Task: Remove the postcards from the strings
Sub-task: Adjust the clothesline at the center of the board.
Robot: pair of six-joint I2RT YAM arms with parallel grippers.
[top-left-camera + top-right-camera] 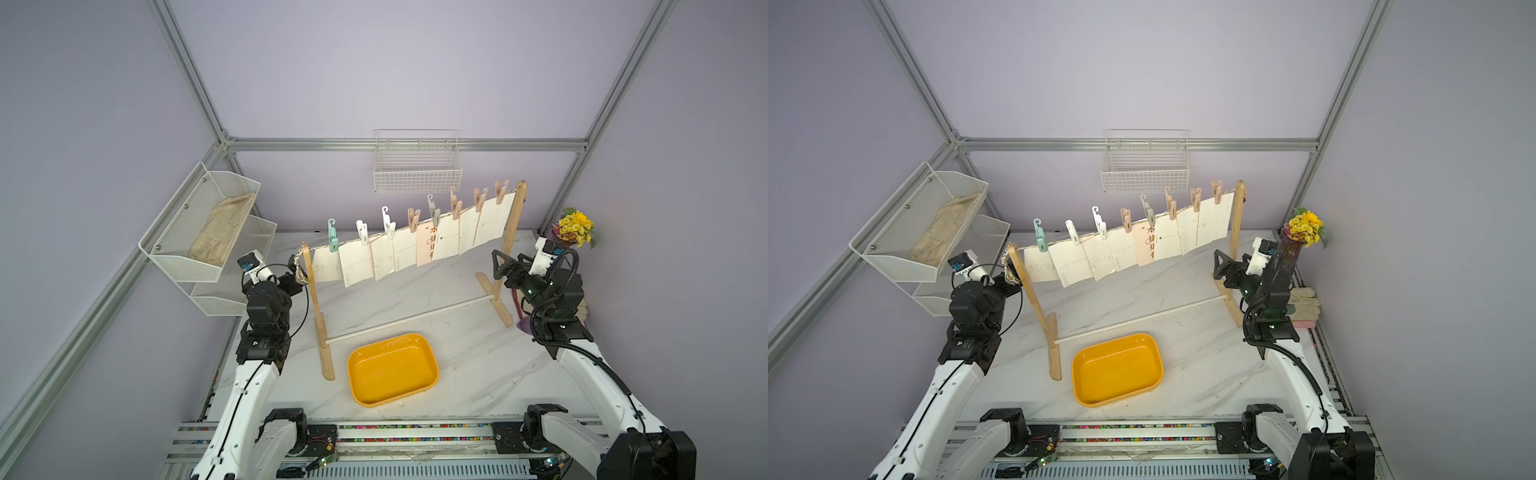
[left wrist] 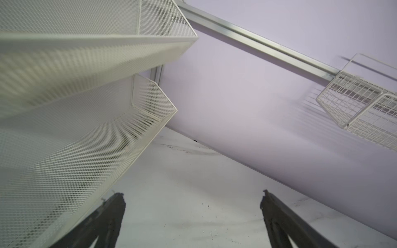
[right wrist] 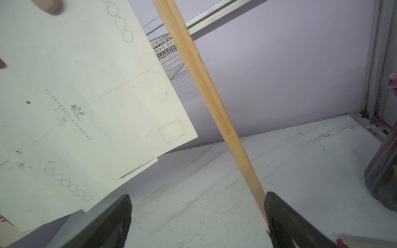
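Note:
Several cream postcards (image 1: 357,264) hang in a sloping row, pegged to the string (image 1: 466,206) that runs between two wooden posts in both top views. One pink postcard (image 1: 430,245) bears brown calligraphy. My left gripper (image 1: 293,278) is open and empty beside the left post (image 1: 316,299), facing the mesh shelves; its fingers (image 2: 113,210) frame bare table. My right gripper (image 1: 497,266) is open and empty next to the right post (image 3: 206,85). The rightmost postcard (image 3: 86,85) hangs just ahead of it, untouched.
A yellow tray (image 1: 390,374) lies in front of the stand, near its white foot rod (image 1: 407,318). Mesh shelves (image 1: 199,224) holding a cloth stand at the left. A wire basket (image 1: 417,174) hangs on the back wall. A flower vase (image 1: 573,228) and gloves (image 1: 1304,303) sit at the right.

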